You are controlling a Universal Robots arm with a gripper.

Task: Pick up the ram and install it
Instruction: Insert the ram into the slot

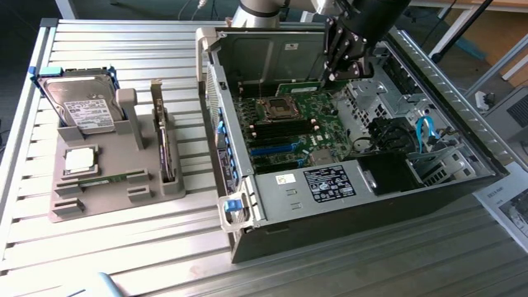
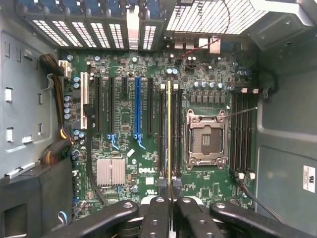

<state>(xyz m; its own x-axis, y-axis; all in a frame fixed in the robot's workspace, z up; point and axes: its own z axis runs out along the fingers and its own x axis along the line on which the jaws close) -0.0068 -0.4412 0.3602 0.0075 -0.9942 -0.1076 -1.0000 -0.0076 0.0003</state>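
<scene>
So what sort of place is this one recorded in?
Probably a robotics lab or workshop bench: an open computer case lies on a slatted metal table, a grey holder carries a hard drive, and the gripper holds the ram over the motherboard.

We see the ram [image 2: 169, 134] edge-on in the wrist view: a thin, straight, yellow-green line with no chips or label facing us. It stands on its long edge, upright to the board [image 2: 208, 191], and one end is pinched between the fingers of the gripper [image 2: 170, 208], which are closed against its two faces. The stick runs the length of the bank of black slots [image 2: 178, 134] just beside the open socket [image 2: 205, 139], parallel to them and lined up over the middle of the bank. Its free end reaches the slots' far ends. We cannot tell whether it touches a slot or hangs above it.
</scene>
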